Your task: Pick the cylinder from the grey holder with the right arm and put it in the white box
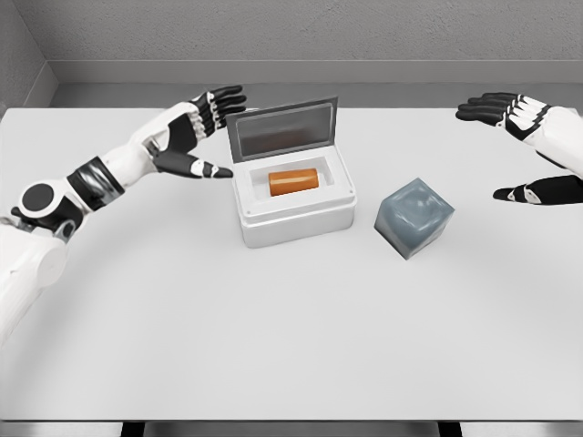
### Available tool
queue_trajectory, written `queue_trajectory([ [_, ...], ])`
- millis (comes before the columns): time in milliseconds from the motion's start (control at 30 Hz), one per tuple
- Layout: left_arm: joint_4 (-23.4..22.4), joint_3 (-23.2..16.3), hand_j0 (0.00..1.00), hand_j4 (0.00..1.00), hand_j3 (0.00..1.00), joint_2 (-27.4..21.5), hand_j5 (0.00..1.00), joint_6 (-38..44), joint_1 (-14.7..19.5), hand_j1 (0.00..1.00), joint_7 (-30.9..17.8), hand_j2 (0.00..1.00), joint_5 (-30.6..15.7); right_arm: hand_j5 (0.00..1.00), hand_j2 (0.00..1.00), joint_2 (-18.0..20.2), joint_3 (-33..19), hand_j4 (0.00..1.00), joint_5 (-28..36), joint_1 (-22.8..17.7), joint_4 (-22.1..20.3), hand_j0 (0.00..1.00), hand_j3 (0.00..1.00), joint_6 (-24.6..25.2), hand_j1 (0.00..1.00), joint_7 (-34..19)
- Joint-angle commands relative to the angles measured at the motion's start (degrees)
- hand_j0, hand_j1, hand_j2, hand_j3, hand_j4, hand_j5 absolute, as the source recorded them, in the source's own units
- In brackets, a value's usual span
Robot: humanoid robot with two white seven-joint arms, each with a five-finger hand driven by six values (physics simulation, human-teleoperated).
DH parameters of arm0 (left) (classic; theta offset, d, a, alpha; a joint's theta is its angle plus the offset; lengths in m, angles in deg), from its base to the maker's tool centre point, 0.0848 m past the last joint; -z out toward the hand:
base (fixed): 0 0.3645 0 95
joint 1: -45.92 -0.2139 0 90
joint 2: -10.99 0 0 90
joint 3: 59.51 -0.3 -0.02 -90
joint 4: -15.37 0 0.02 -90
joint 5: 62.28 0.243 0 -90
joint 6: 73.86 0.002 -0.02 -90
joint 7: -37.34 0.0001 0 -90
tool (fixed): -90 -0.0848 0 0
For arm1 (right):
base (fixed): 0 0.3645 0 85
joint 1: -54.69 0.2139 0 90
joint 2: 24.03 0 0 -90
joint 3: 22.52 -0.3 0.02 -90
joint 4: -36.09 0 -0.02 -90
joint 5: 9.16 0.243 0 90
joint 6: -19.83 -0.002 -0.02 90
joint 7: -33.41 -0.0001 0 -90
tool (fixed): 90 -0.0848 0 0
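Observation:
An orange cylinder [293, 181] lies on its side inside the white box [296, 221], whose grey-lined lid [282, 128] stands raised at the back. To the box's right sits the grey holder [415, 218], a cube with a hollow top and nothing in it. My right hand [524, 146] hovers at the far right edge, past the holder, fingers spread and holding nothing. At the box's left my left hand [208, 127] floats near the lid, also spread with nothing in it.
A white table [273, 337] carries everything. Its front edge runs along the bottom of the picture. Behind it rise grey walls.

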Motion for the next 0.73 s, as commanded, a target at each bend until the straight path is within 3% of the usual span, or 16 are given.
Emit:
queue_trajectory([
  [0, 1.7, 0.1, 1.00, 1.00, 1.00, -0.1, 1.00, 0.0, 0.0, 1.00, 0.0, 1.00, -0.4, 1.00, 1.00, 0.0, 0.0, 1.00, 0.4, 0.0, 0.0, 1.00, 1.00, 0.2, 1.00, 0.0],
  [300, 2.3, 0.6, 1.00, 1.00, 1.00, -3.4, 1.00, -0.3, -0.2, 1.00, 0.0, 1.00, -0.7, 1.00, 1.00, 0.0, 0.0, 1.00, 0.4, 0.0, 0.0, 1.00, 1.00, 0.2, 1.00, 0.0],
  [533, 2.3, 1.1, 1.00, 1.00, 1.00, -18.5, 1.00, -0.4, -0.6, 1.00, 0.0, 1.00, -1.3, 1.00, 1.00, 0.0, 0.0, 1.00, 0.4, 0.0, 0.0, 1.00, 1.00, 0.2, 1.00, 0.0],
  [700, 1.3, 1.2, 1.00, 1.00, 1.00, -22.8, 1.00, -0.4, -0.6, 1.00, 0.0, 1.00, -2.3, 1.00, 1.00, 0.0, 0.0, 1.00, 0.4, 0.0, 0.0, 1.00, 1.00, 0.2, 1.00, 0.0],
])
